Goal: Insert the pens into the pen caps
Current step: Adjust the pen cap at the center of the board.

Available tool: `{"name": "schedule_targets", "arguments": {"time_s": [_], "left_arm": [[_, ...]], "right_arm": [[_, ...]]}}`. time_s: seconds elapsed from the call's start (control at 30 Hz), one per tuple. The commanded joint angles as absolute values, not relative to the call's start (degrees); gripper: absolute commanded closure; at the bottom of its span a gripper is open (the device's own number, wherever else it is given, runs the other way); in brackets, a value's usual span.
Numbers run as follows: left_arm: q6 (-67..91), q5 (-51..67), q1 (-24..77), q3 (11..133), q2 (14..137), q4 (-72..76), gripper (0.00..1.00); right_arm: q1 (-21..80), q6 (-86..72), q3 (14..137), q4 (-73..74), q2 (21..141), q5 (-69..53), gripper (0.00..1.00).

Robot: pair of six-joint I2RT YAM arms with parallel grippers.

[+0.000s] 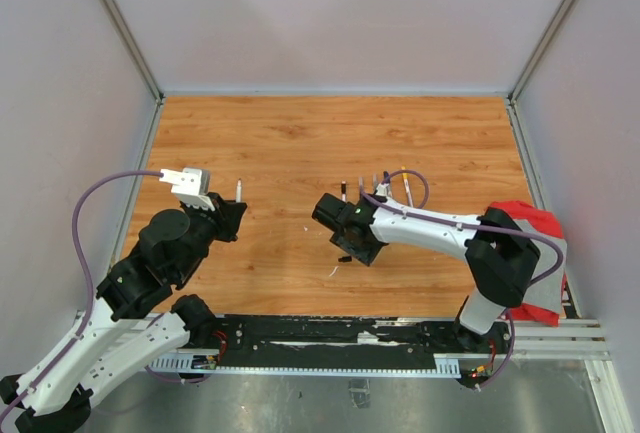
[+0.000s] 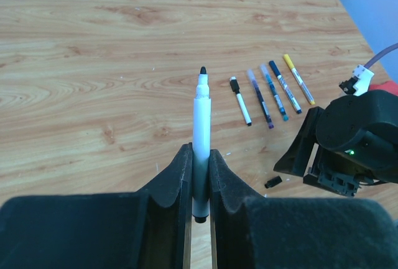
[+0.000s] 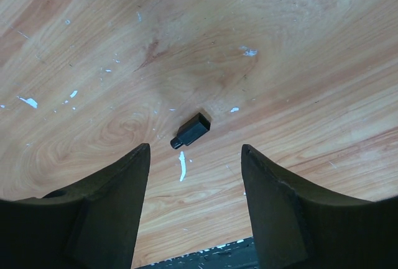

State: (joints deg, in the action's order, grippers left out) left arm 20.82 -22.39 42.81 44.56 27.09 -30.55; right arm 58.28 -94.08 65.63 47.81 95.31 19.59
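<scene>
One white pen (image 2: 201,120) is standing upright, its barrel clamped in the closed left end effector (image 2: 200,157). A row of pens (image 2: 273,92) is lying at two o'clock from it. The right end effector (image 3: 194,154) is hovering with jaws wide apart over a black cap (image 3: 191,130) on the bench (image 3: 280,45).

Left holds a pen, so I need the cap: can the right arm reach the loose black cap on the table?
Probably yes. The right gripper hangs open above the black cap, which lies alone on the table; nothing blocks the way down.
</scene>
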Motion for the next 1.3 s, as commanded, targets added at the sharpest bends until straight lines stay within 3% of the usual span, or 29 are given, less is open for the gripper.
{"name": "schedule_targets", "arguments": {"time_s": [0.0,1.27], "left_arm": [[20.1,-22.1,42.5,44.3,26.6,-29.6,0.98],[20.0,-21.6,42.4,44.3,27.2,-29.5,0.98]], "right_arm": [[59.0,-96.1,67.2,49.0,97.2,19.4,0.39],[58.5,-93.8,67.9,47.0,105.4,17.2,0.70]]}}
